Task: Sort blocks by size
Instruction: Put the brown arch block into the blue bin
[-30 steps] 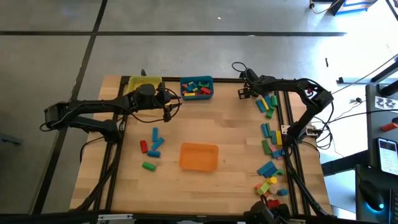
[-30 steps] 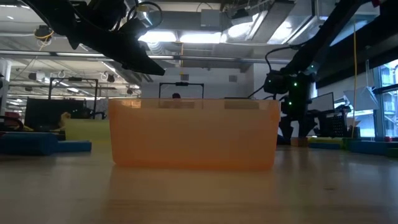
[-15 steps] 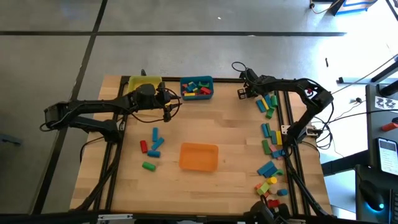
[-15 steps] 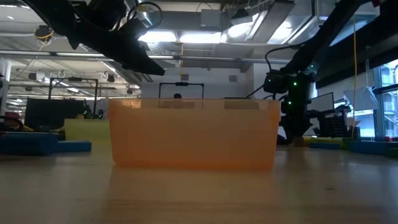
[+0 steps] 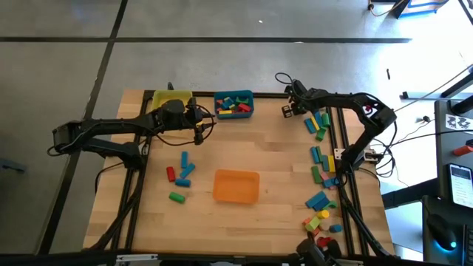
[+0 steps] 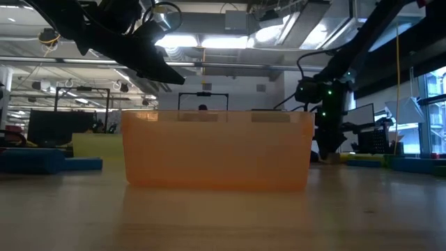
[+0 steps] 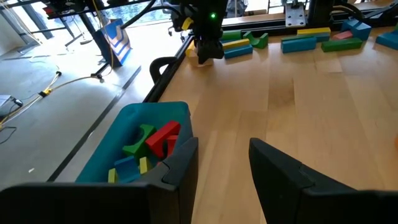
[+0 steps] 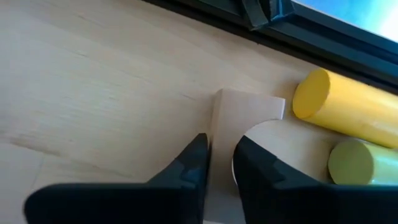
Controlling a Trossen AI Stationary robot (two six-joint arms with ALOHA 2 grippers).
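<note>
Right hand (image 8: 217, 163) clamped on pale natural-wood arch block (image 8: 247, 121) (beside 1 yellow and 1 green wooden cylinder (image 8: 348, 115)); left hand (image 7: 221, 163) parted above teal plastic bin (image 7: 134, 140).

Wooden table (image 5: 273, 159) with bins (image 5: 236, 185), blocks (image 5: 183, 171)

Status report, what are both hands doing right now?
Right hand closing on a plain arch block by the far rail. Left hand open, empty, beside the teal bin. Nothing blocking.
</note>
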